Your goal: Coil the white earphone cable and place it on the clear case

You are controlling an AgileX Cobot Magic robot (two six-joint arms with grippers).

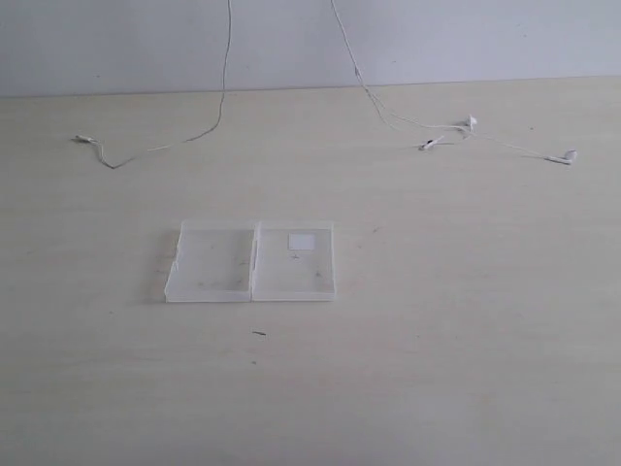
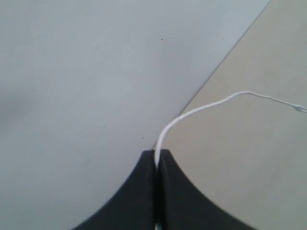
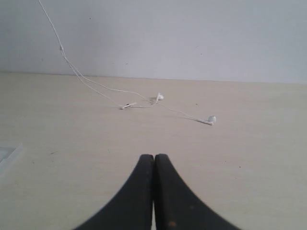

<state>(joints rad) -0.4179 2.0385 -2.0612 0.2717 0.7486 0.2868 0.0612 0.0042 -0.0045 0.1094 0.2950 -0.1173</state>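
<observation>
The white earphone cable (image 1: 224,87) hangs in two strands from above the exterior view's top edge. One strand trails left on the table to its plug end (image 1: 85,139). The other runs right to two earbuds (image 1: 472,121) (image 1: 568,155). My left gripper (image 2: 157,152) is shut on the cable (image 2: 201,108), which leaves between its tips. My right gripper (image 3: 154,156) is shut with nothing in it, well above the table, short of the earbuds (image 3: 211,119). The clear case (image 1: 250,262) lies open and flat mid-table, with a white label (image 1: 302,242) on its right half. Neither gripper shows in the exterior view.
A pale wall (image 1: 437,39) rises behind the table's far edge. A small dark speck (image 1: 259,333) lies in front of the case. One corner of the case (image 3: 9,153) shows at the edge of the right wrist view.
</observation>
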